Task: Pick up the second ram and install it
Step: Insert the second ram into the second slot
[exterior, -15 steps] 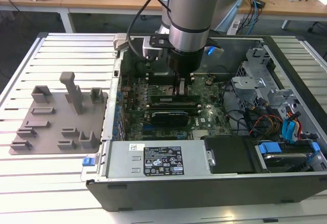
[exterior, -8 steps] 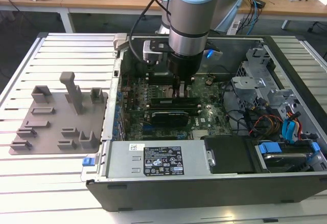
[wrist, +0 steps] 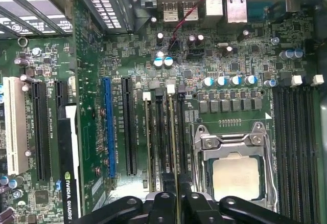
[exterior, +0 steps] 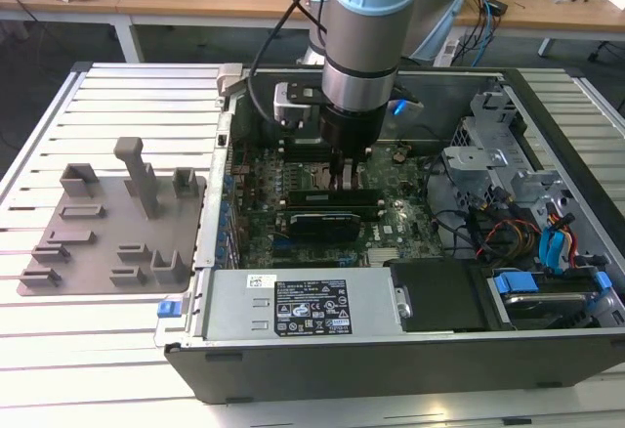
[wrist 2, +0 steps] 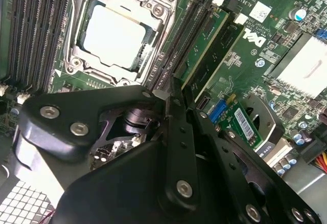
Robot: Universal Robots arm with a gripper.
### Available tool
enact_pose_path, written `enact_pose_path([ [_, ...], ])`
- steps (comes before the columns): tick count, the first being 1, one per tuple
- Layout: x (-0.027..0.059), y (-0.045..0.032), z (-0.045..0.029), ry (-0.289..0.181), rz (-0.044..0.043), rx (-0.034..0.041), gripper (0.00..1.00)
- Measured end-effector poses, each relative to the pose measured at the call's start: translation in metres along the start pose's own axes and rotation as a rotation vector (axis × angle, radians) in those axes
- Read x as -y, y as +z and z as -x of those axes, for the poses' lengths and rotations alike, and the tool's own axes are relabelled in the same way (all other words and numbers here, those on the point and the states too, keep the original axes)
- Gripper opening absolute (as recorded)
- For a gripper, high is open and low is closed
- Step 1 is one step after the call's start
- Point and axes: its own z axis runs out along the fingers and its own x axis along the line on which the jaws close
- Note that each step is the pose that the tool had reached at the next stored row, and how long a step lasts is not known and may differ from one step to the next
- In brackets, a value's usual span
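The gripper (exterior: 344,169) was down inside the open computer case (exterior: 391,350), its jaws nearly together on the second ram (wrist: 177,147), which stood edge-on over a memory slot beside the processor socket (wrist: 236,170). The stick looked light, stiff and thin, and probably fragile; a hold on its top edge near the middle seemed safest. The first wrist view showed the stick as a thin line running along the slots; the second wrist view showed another module (wrist 2: 207,45) already seated nearby. The exterior view showed the grey fixture (exterior: 112,223) on the table (exterior: 98,96).
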Motion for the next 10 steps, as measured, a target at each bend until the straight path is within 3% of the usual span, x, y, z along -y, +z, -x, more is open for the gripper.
enact_pose_path([
  [5, -0.0007, 0.0041, 0.0014, 0.0, 0.0002, -0.0007, 0.14],
  [10, -0.0006, 0.0032, 0.0017, 0.0, -0.0012, -0.0006, 0.14],
])
